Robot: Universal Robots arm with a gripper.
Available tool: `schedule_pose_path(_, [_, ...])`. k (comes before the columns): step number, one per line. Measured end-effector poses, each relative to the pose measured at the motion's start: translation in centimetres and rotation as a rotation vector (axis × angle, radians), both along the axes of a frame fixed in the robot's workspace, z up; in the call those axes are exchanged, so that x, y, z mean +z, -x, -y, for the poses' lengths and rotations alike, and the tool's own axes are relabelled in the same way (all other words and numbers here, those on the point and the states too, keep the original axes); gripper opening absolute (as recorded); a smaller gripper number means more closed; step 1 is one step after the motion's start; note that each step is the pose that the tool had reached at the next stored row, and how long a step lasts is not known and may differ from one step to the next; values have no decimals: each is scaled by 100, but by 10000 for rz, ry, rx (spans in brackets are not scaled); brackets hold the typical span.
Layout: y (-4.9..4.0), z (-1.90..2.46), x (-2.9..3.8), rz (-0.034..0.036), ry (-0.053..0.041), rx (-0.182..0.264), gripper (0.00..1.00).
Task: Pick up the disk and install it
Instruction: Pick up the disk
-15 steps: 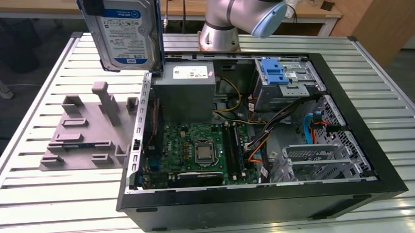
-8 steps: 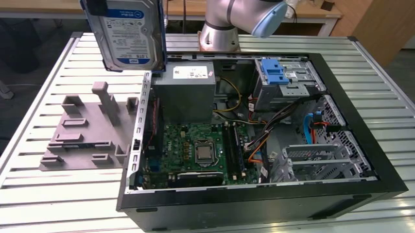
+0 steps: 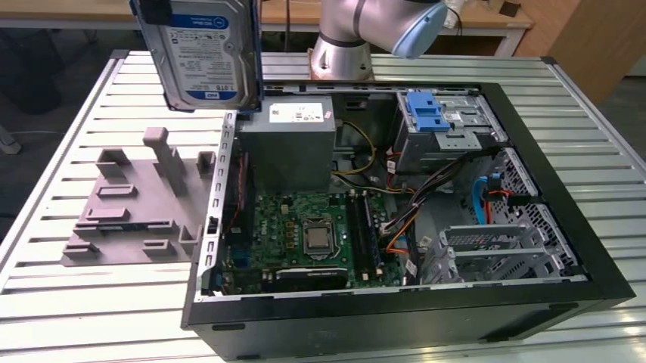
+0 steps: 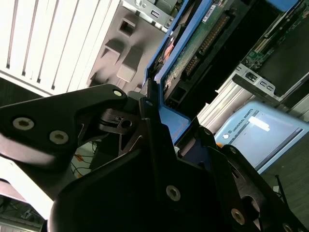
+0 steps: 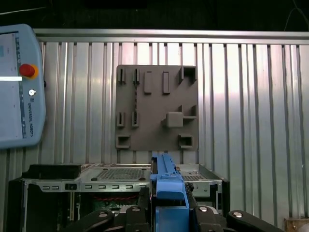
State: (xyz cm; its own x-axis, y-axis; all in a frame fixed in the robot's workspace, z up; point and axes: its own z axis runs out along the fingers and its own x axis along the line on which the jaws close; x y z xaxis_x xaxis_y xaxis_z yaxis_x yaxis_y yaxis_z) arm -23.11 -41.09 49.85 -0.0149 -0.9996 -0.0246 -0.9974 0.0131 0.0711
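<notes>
The disk (image 3: 207, 57), silver-grey with a white-and-blue label and a blue carrier frame, hangs upright in the air above the open computer case's (image 3: 595, 249) rear corner on the exterior view's left. My gripper (image 5: 169, 205) is shut on it, its black fingers (image 4: 145, 121) clamping the blue carrier edge (image 5: 166, 179). In the second wrist view the disk's circuit-board underside (image 4: 193, 53) shows beyond the fingers. The metal drive cage with a blue latch (image 3: 436, 113) sits at the case's far corner on the exterior view's right, apart from the disk.
A grey fixture plate with raised blocks (image 3: 131, 204) lies on the slatted table beside the case. Inside the case are the grey power-supply box (image 3: 287, 144), the motherboard (image 3: 313, 231) and cables. A teach pendant (image 5: 19, 82) rests on the table. The arm's base (image 3: 343, 45) stands behind the case.
</notes>
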Motion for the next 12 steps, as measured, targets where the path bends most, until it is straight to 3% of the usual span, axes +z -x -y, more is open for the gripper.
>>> schedule_pose_path(12, [-62, 0, -3, 1, -1, 0, 36])
